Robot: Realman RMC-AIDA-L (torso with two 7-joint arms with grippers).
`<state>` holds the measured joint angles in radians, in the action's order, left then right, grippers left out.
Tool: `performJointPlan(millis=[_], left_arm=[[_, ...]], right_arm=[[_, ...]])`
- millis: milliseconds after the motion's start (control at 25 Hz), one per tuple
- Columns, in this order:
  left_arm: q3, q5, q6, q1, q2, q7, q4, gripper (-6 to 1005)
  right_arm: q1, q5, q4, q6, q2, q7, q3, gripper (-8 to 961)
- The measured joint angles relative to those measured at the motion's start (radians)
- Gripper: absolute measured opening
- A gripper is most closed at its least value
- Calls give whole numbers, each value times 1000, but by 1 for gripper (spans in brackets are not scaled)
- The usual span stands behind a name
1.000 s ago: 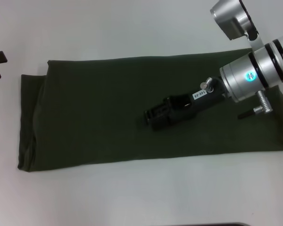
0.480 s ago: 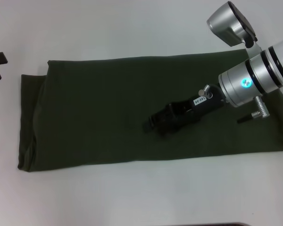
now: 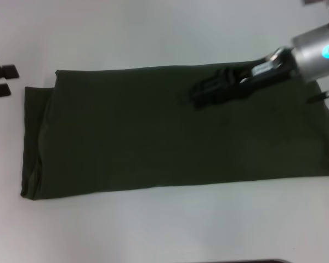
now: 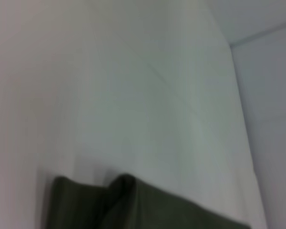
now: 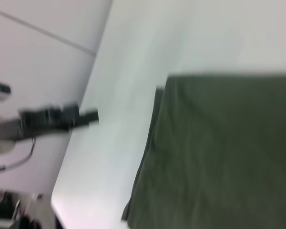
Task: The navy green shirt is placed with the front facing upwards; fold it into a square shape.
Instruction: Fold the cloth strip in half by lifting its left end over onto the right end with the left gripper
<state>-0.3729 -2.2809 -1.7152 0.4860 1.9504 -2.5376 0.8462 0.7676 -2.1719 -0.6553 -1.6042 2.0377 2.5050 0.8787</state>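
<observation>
The shirt (image 3: 170,129) lies flat on the white desk (image 3: 153,230), folded into one long dark green band that runs from near the desk's left edge to its right edge. Its near hem sits well back from the desk's near edge, with bare white surface between. No lettering shows on the upward side; the cloth looks plain. At the left end a lower layer sticks out past the top layer, forming a narrow strip with a soft crease down it. The right end runs under the arm and out of the head view.

Above the far right part of the shirt hangs the right gripper (image 3: 200,93), black, reaching in from the desk's right side on a silver arm with a lit blue-green ring. It sits over the cloth close to the shirt's far edge; motion blur hides its tip, so I cannot tell whether it is open or closed, but it does not touch the fabric.

At the far left edge of the desk, apart from the shirt, the left gripper (image 3: 1,79) shows as two dark tips with a clear gap between them, holding nothing. The left wrist view shows a corner of the folded shirt (image 4: 133,205) on bare desk.
</observation>
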Motion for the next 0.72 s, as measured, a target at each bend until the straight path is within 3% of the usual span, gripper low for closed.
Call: performJointPlan(millis=[120,280,720], left_arm=[[-68,-17,-22,4,0,27,11,579],[-131,-102,-47,29,-1,35,40,580],[-165,-279,-12,100,-4,-43,-3,579]], right_arm=[[-32,1,-49,-6,-23,-25,-53,674],[-65,3,-54,-10,-37,-69,-121,674],[-116,4,-58,-16,-61,-88,-137,674]])
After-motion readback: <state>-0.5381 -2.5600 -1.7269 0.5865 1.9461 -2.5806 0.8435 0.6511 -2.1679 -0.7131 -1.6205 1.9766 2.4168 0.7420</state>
